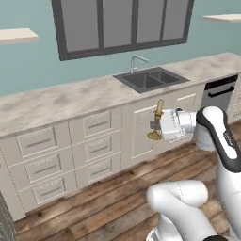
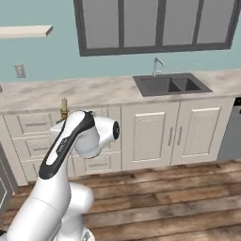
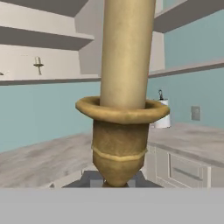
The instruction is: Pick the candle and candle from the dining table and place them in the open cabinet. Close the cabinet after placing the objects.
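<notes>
The robot arm holds the tan candle [image 1: 159, 109] in the air, in front of the cream cabinets below the worktop. The gripper [image 1: 154, 124] is clamped on the thin brass stem of the candle holder, between the tan taper above and the round brass foot [image 1: 154, 136] below. The candle stands almost upright, a little tilted, and its top reaches about the level of the worktop edge.

In the right base view, the top of the same candle [image 2: 64, 104] shows just above the white elbow of the arm, in front of the drawer fronts [image 2: 35, 124]; the hand itself is hidden behind the arm there.

In the hand view, the candle [image 3: 127, 52] is very near to the camera. The tan taper rises from a wide brass cup [image 3: 122, 110], and below the cup the brass socket [image 3: 118, 151] becomes narrow toward the dark finger tips [image 3: 89, 179] at the bottom. Far behind it, on a pale shelf, stands a second small candle [image 3: 38, 64] on a thin holder; it is too small to see more.

Behind the arm runs the marble-look worktop [image 1: 61, 101] with a dark double sink [image 1: 151, 79] and a grey tap [image 1: 136, 61]. Above it there is a window with a dark frame [image 1: 120, 26] on the blue-green wall. The floor is of brown wooden planks [image 1: 94, 202].
</notes>
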Controlling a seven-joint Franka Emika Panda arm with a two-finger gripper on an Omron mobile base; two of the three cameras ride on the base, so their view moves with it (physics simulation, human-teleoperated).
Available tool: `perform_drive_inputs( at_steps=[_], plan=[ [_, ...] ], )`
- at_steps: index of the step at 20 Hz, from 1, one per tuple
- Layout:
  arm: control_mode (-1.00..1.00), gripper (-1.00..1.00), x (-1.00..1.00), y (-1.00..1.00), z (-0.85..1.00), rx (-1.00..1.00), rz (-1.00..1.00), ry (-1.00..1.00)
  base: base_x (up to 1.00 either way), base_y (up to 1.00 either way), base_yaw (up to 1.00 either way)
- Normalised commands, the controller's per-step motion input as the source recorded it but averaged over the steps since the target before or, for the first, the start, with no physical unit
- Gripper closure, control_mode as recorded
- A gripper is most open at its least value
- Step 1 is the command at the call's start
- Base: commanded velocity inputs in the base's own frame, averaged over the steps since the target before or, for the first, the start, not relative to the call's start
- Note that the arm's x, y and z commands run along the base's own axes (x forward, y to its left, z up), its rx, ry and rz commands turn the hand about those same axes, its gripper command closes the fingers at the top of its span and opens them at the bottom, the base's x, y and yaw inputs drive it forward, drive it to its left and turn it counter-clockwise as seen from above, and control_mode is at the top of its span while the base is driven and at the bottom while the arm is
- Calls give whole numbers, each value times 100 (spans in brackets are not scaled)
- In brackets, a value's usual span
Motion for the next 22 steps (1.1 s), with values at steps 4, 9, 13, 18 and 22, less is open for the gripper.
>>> perform_drive_inputs(
  at_steps=[4, 9, 13, 18, 22],
  plan=[
    [100, 100, 0, 0, 0, 0, 0, 0, -1, 56, 42],
    [100, 100, 0, 0, 0, 0, 0, 0, 5, 11, 36],
    [100, 100, 0, 0, 0, 0, 0, 0, 15, -6, 35],
    [100, 100, 0, 0, 0, 0, 0, 0, 20, -34, 35],
    [100, 100, 0, 0, 0, 0, 0, 0, 17, -41, 37]
  ],
)
